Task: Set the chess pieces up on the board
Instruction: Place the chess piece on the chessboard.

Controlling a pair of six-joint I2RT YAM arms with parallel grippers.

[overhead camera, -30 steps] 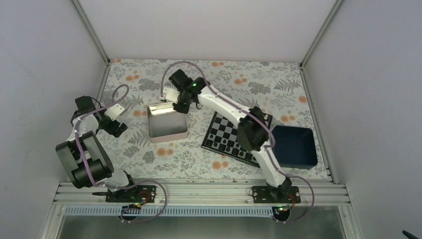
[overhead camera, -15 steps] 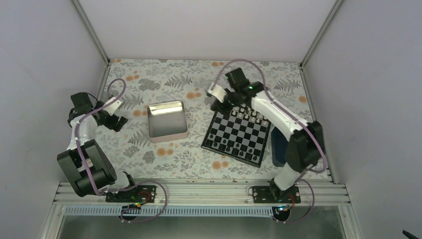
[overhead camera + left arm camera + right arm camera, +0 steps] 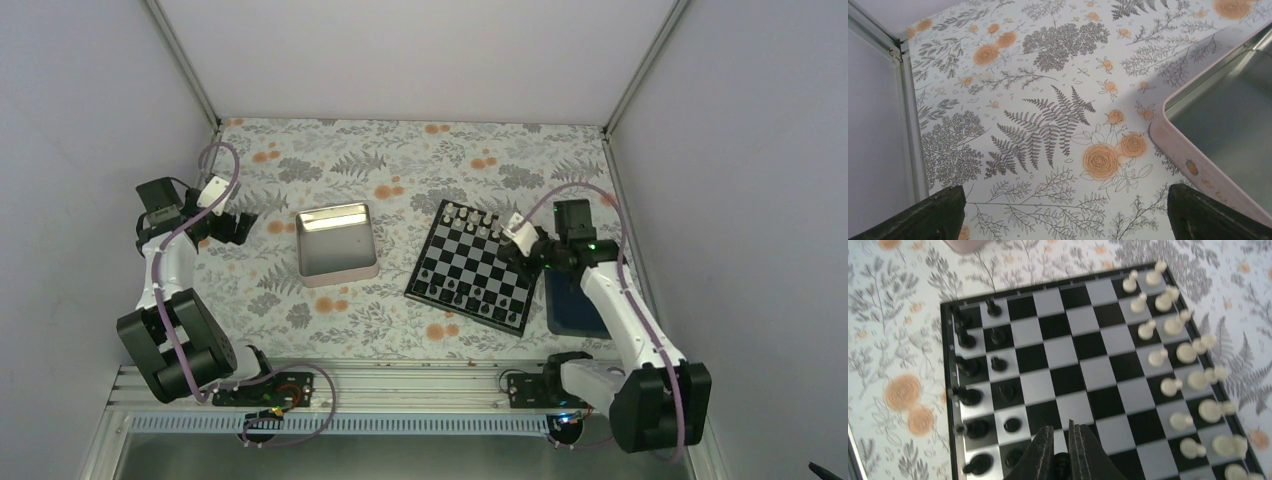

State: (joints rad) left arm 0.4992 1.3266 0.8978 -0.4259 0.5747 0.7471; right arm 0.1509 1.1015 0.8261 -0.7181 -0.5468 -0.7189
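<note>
The board (image 3: pixel 478 265) lies tilted at centre right. Black chess pieces (image 3: pixel 452 290) stand along its near-left edge and white ones (image 3: pixel 478 222) along its far edge. My right gripper (image 3: pixel 527 250) hangs over the board's right edge. In the right wrist view the right gripper (image 3: pixel 1060 429) is shut on a small black piece (image 3: pixel 1062 461), above the board (image 3: pixel 1058 352) beside the two rows of black pieces (image 3: pixel 968 367). My left gripper (image 3: pixel 235 226) is at the far left, away from the board. Seen from the left wrist, the left gripper (image 3: pixel 1068 212) is open over bare cloth.
A silver metal tin (image 3: pixel 336 243) sits left of the board, and its pink-edged corner (image 3: pixel 1193 160) is close to my left gripper's right finger. A dark blue tray (image 3: pixel 570 305) lies right of the board, partly under my right arm. A floral cloth (image 3: pixel 400 170) covers the table.
My right arm swung from the tin across to the board's right side, still shut. My left gripper rose a little and tilted up, staying at the far left.
</note>
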